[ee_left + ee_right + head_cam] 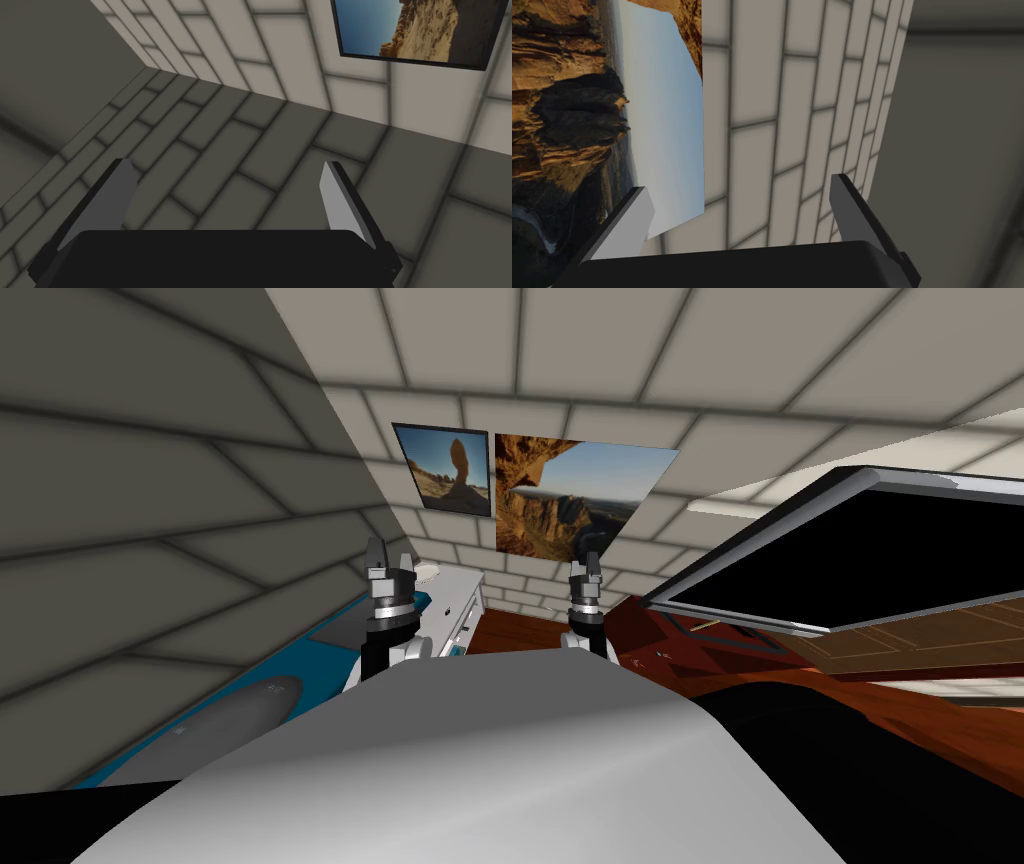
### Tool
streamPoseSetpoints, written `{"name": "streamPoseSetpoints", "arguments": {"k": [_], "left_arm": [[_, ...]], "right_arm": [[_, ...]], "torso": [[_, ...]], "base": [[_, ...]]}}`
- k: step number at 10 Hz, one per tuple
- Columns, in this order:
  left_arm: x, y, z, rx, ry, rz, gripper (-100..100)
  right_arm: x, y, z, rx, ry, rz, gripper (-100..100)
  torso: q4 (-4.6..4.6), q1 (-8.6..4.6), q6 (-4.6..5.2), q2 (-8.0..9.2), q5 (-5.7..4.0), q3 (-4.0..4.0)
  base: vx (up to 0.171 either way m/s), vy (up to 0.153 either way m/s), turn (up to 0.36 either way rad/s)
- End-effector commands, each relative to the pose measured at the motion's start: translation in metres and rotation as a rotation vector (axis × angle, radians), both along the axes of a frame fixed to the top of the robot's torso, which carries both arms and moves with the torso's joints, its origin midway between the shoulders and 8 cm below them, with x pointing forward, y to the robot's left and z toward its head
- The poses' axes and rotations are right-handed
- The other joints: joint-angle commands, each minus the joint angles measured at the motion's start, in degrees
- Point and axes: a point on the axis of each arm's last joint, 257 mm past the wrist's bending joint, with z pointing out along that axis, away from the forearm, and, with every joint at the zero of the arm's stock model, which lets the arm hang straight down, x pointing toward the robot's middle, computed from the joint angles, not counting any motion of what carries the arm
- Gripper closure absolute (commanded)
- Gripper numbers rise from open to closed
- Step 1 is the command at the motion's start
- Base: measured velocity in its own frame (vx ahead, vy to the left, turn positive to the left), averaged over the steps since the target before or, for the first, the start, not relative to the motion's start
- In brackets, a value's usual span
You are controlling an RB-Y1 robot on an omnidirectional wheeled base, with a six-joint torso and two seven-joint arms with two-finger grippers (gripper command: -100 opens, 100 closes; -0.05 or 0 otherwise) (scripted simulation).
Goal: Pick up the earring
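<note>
Both arms stand raised ahead of me. My left gripper (390, 556) has its fingers (340, 200) spread wide, holding nothing. My right gripper (587, 560) is likewise wide and empty. A white drawer unit (458, 593) stands just beyond the left gripper, under two landscape pictures (560, 493) on the tiled wall. Where the earring lies, I cannot tell.

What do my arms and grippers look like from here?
Both the left gripper and right gripper carry two thin light grey blade fingers with dark backs on a black rounded box. Behind each sits a silver ribbed wrist ring, then a black link and white arm segment.
</note>
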Motion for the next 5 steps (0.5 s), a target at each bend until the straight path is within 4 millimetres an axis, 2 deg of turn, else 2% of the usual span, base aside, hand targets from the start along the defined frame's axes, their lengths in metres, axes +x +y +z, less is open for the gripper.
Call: {"name": "streamPoseSetpoints", "arguments": {"k": [1, 4, 5], "left_arm": [[0.004, -0.003, -0.006, 0.036, 0.027, -0.007, -100], [0.018, -0.005, -0.028, 0.123, 0.120, -0.007, -100], [0.018, -0.005, -0.028, 0.123, 0.120, -0.007, -100]], "right_arm": [[0.000, 0.000, 0.000, 0.000, 0.000, 0.000, 0], [0.000, 0.000, 0.000, 0.000, 0.000, 0.000, 0], [0.000, 0.000, 0.000, 0.000, 0.000, 0.000, 0]], "torso": [[0.00, 0.00, 0.00, 0.00, 0.00, 0.00], [-0.01, 0.01, 0.00, -0.04, 0.00, -0.02], [-0.01, 0.00, -0.01, -0.04, 0.00, -0.03]], "base": [[0.004, -0.002, 0.015], [0.010, -0.005, 0.027], [0.010, -0.003, 0.014]]}}
